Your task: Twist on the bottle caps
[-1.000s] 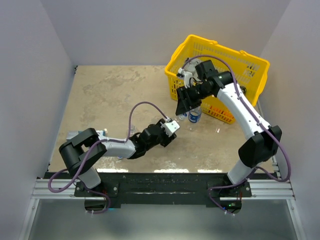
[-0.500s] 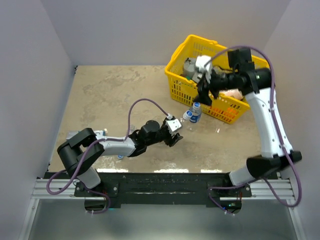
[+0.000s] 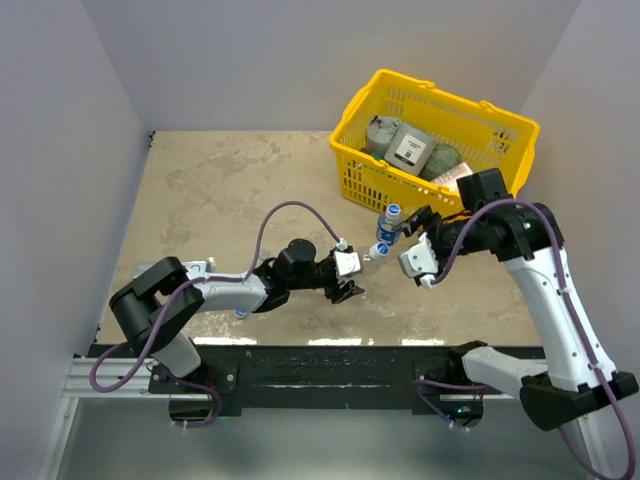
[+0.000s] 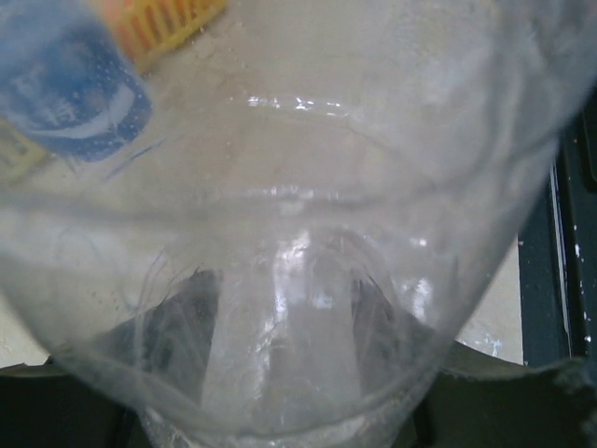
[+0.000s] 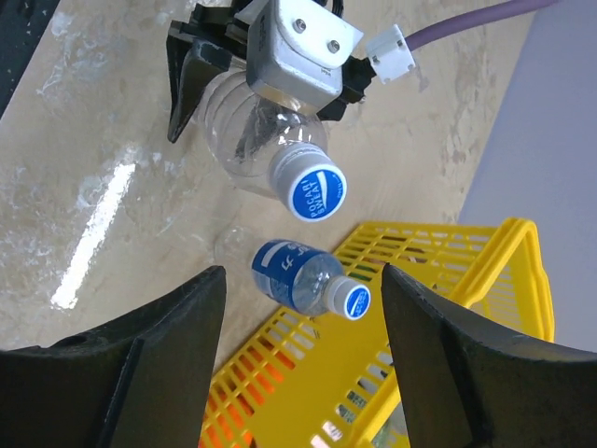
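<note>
Beside the yellow basket (image 3: 437, 118) the labelled bottle (image 5: 297, 276) stands capped, near the right gripper (image 5: 300, 273), whose fingers are spread and empty; a careless reach could topple it; the left gripper (image 3: 350, 288) clamps the clear bottle (image 5: 244, 147), which may twist in the jaws if its blue cap (image 5: 314, 194) is turned hard.

We are holding our left arm stretched low, its claw (image 3: 351, 279) clamping a clear bottle (image 5: 244, 149). We are holding our right arm bent, its claw (image 5: 303, 280) gaping wide, gripping nothing.
</note>
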Controlling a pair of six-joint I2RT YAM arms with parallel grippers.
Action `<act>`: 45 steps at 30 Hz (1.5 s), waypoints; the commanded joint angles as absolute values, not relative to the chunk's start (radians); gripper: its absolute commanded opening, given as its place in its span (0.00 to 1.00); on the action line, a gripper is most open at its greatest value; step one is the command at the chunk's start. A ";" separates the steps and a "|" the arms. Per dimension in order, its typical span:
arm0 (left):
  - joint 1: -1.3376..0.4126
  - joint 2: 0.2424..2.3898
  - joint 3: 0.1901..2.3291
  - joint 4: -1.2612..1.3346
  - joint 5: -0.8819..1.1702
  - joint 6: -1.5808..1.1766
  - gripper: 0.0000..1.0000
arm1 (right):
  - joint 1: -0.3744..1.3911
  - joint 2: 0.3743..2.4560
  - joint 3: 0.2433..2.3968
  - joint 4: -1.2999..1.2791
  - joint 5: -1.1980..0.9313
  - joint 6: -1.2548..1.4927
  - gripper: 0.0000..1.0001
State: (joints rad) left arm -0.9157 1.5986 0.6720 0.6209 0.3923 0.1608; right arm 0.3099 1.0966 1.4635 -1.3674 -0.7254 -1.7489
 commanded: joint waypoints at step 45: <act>-0.945 1.594 0.747 0.844 -0.276 0.241 0.00 | 0.496 1.621 1.606 -1.416 -0.733 -0.582 0.00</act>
State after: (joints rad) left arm -0.9386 1.6238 0.6884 0.5488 -0.1272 0.2375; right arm 0.4637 1.5299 1.6257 -1.2282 -0.5854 -0.9684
